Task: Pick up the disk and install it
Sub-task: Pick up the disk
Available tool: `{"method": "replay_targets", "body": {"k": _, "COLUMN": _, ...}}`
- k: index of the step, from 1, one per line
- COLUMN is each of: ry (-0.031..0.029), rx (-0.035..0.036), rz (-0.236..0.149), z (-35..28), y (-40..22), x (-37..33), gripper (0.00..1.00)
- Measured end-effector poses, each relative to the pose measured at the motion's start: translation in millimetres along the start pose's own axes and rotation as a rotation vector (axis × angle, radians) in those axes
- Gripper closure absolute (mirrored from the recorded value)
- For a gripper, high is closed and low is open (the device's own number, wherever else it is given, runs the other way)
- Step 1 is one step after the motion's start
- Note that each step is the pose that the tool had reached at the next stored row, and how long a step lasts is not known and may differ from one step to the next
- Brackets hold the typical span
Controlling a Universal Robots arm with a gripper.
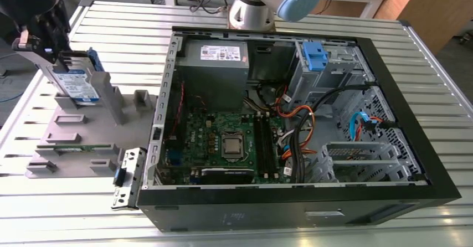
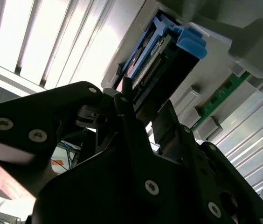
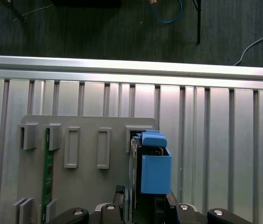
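Metal and plastic
Between matt black fingers (image 2: 128, 116), disk (image 1: 76, 86) of dull grey metal, blue plastic rails (image 3: 155, 175); beneath, shiny ribbed metal table (image 1: 428, 81).

Slatted table (image 1: 436, 75) beneath computer case (image 1: 296, 209), grey fixture (image 1: 74, 132)

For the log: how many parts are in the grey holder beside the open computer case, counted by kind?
disk: 1
green memory stick: 1
Total: 2 parts in the grey holder
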State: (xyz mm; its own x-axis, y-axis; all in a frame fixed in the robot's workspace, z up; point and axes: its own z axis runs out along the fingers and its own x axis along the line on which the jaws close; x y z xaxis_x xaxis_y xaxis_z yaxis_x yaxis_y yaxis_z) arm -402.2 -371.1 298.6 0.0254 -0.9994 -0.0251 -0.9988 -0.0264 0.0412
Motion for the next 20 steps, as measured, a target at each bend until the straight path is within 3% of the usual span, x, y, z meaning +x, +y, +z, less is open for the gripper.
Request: {"method": "replay_targets", "body": {"k": 20, "ry": 0.0001, "rx": -0.0001, "rz": 0.0, "z": 0.1, "y": -0.3, "x": -4.5, "gripper": 0.56}}
